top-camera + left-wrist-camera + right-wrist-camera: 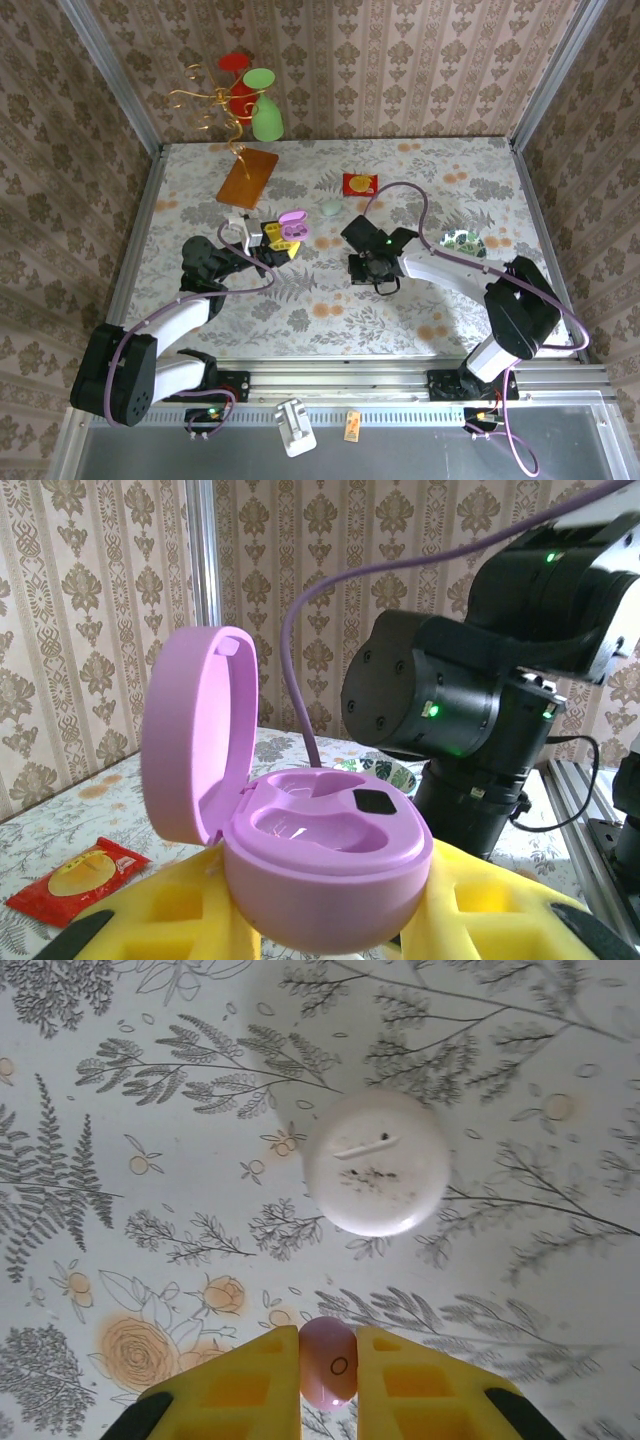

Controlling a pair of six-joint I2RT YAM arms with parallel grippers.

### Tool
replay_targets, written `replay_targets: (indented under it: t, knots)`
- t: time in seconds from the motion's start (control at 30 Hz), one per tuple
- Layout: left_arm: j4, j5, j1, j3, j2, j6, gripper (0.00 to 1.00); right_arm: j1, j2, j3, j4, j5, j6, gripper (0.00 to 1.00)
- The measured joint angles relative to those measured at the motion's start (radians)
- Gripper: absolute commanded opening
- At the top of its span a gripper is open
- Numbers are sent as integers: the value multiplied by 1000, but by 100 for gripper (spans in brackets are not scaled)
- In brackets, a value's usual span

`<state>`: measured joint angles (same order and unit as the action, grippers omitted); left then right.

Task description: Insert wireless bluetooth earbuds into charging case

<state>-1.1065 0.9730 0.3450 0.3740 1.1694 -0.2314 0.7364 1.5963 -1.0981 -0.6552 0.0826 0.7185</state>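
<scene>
Yellow fingers of the left gripper are closest to the left wrist camera. They are wide apart on the bottom of a lilac case, which sits between them. Its lid stands open on the left side, and two shallow hollows show in the body. Behind the case, to the left, a red packet lies flat on the flowered table. To the right, the black right arm rises near, with small green lights on it. Seen from above, the lilac case is held a little left of the table's middle.

In the right wrist view, the right gripper has its yellow fingers drawn close together on one small pink earbud. They touch it on both sides. I cannot tell if the earbud also touches the table. Beyond the fingers, a round white case lies shut on the table, apart from the earbud.
</scene>
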Motion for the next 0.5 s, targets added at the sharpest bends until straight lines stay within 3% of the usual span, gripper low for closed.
replay_targets:
  t: [0.3,0.5]
  knots:
    - [0,0,0,0,0,0,26,74,146,-166,-267,286,20,16]
    - [0,0,0,0,0,0,26,103,189,-205,-364,375,26,15]
